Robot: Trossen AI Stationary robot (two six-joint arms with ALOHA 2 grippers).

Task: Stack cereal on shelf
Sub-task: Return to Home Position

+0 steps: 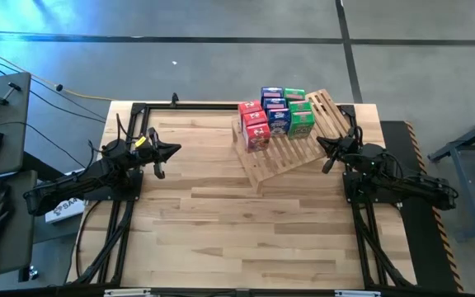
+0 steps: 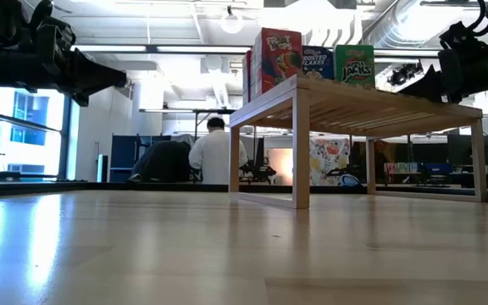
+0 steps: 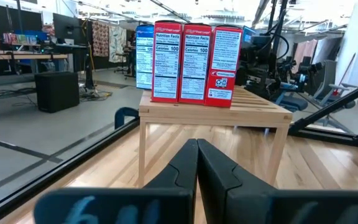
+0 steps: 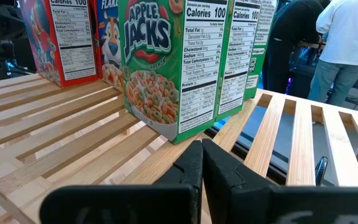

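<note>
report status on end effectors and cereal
Left end effector shut, empty, well left of shelf. Right end effector shut, empty, at shelf's right edge. Cereal standing in rows on shelf. Person beyond table, not in the way.

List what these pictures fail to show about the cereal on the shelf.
- Low view: the front red box, blue box and green box hide most of the boxes behind them.
- Right wrist view: the upper edge cuts off the tops of the green boxes.
- Left wrist view: the red row hides those green boxes.
- High view: box print is too small to read.
</note>
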